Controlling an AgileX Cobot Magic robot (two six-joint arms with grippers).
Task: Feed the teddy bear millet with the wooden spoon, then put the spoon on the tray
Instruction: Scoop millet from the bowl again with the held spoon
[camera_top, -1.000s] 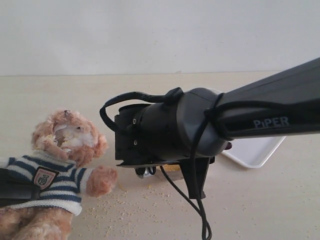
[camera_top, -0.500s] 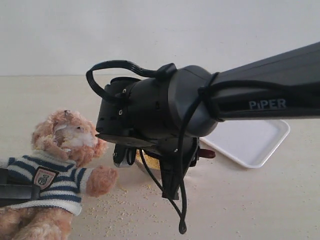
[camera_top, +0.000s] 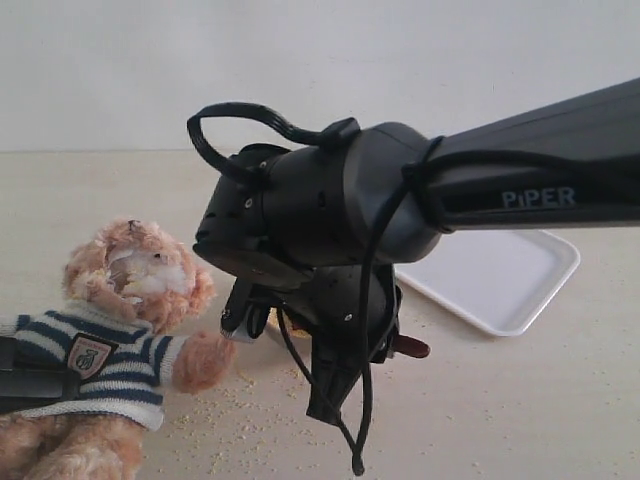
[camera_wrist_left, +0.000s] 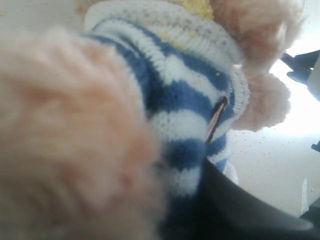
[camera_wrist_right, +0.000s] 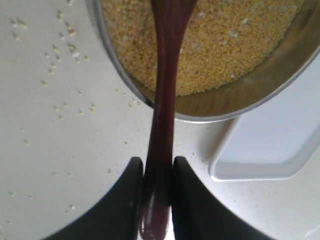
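Observation:
The teddy bear (camera_top: 132, 290) lies at the left in its striped shirt (camera_wrist_left: 185, 100), muzzle dusted with grains. My left gripper (camera_top: 32, 384) is shut across its body; only one dark finger (camera_wrist_left: 240, 210) shows in the left wrist view. My right gripper (camera_wrist_right: 157, 169) is shut on the wooden spoon (camera_wrist_right: 162, 100) near the handle's end, whose reddish tip (camera_top: 412, 348) sticks out under the wrist. The spoon's bowl reaches over the millet (camera_wrist_right: 220, 45) in the steel bowl (camera_wrist_right: 280, 75) and runs out of the frame. The white tray (camera_top: 505, 285) lies at the right, beside the bowl, with nothing on it.
Loose grains are scattered on the pale table in front of the bear (camera_top: 250, 420) and beside the bowl (camera_wrist_right: 60, 50). The right arm's black wrist and cable (camera_top: 330, 230) fill the middle of the exterior view and hide the bowl there.
The right wrist has risen, swung left and tipped downward, which uncovers more of the tray. The spoon's handle end sits lower. The bear and left gripper have not moved.

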